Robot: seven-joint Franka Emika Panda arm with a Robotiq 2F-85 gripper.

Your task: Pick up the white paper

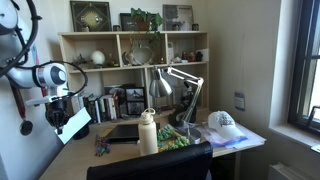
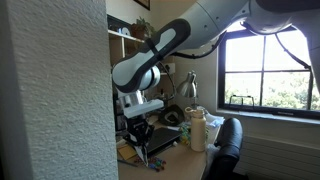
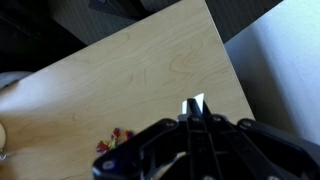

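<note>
Because a thin sheet offers only an edge, we are logging the gripper [image 1: 62, 110] pinching the white paper [image 1: 74, 124] there. It is hanging at left, above the desk [image 3: 150, 70].

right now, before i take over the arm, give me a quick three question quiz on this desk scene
1. True or false: the gripper is shut on the white paper and holds it in the air above the desk.
2. Which thing stands upright near the middle of the desk?
A. a white bottle
B. a red kettle
C. a glass vase
3. Fill in: in an exterior view, the lamp stands between the bottle and a white ____.

Key: 1 true; 2 A; 3 cap
</note>
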